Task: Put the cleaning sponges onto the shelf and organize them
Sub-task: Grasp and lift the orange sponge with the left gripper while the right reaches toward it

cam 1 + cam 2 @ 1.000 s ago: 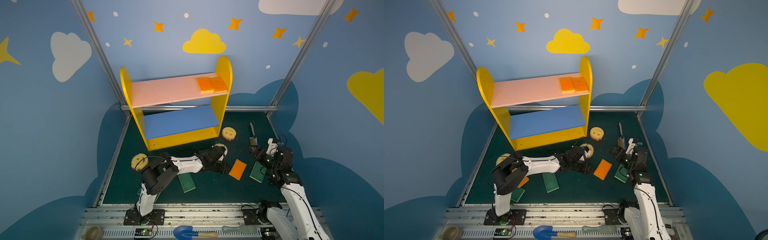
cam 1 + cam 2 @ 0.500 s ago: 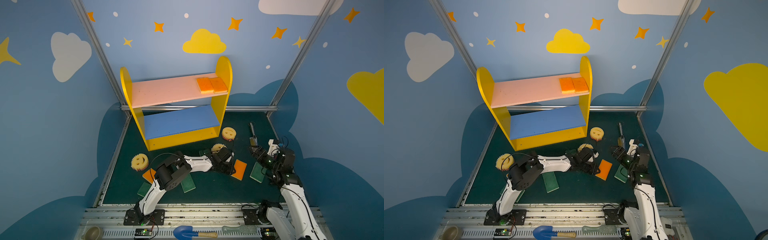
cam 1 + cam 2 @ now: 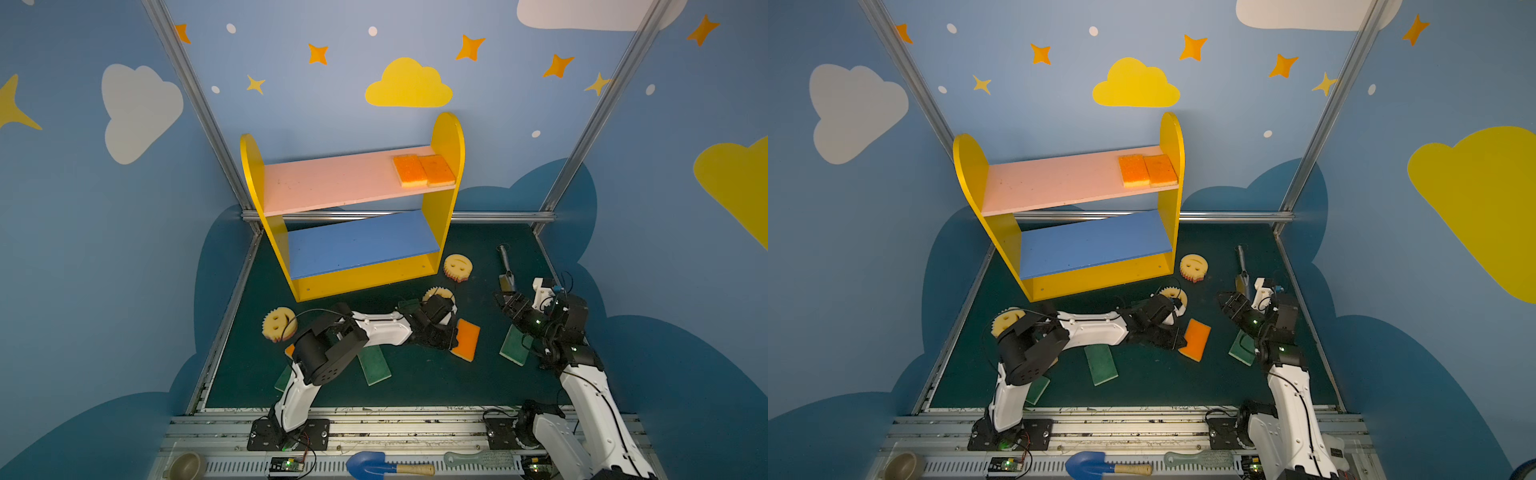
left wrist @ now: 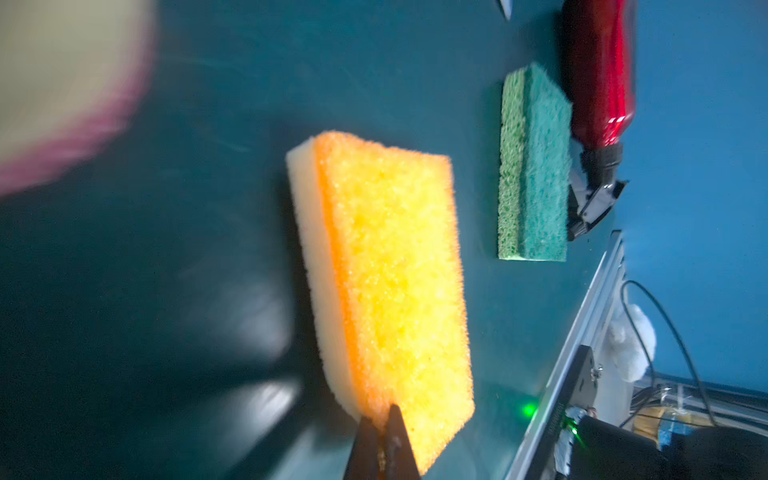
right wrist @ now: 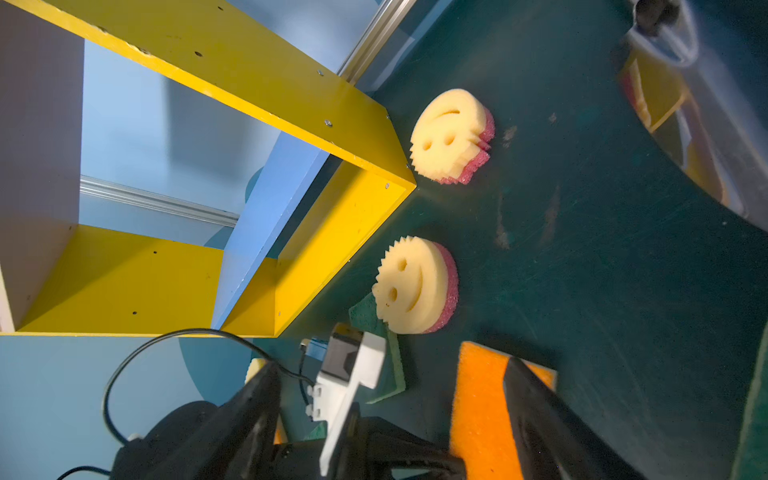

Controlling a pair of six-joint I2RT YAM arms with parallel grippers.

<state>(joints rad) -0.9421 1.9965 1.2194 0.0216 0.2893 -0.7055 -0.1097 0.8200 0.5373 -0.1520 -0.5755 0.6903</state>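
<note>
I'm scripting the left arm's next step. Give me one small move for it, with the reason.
Probably lift straight up: the left hand is shut on one end of the orange-topped sponge, and two matching sponges lie on the pink shelf board, so it likely goes beside them.

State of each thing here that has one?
left gripper: shut on edge of loose orange sponge
right gripper: open, empty
loose orange sponge: pinched at one end
shelf: upright; pink board holds two orange sponges, blue board bare
smiley sponges: on floor
green sponges: on floor
</note>
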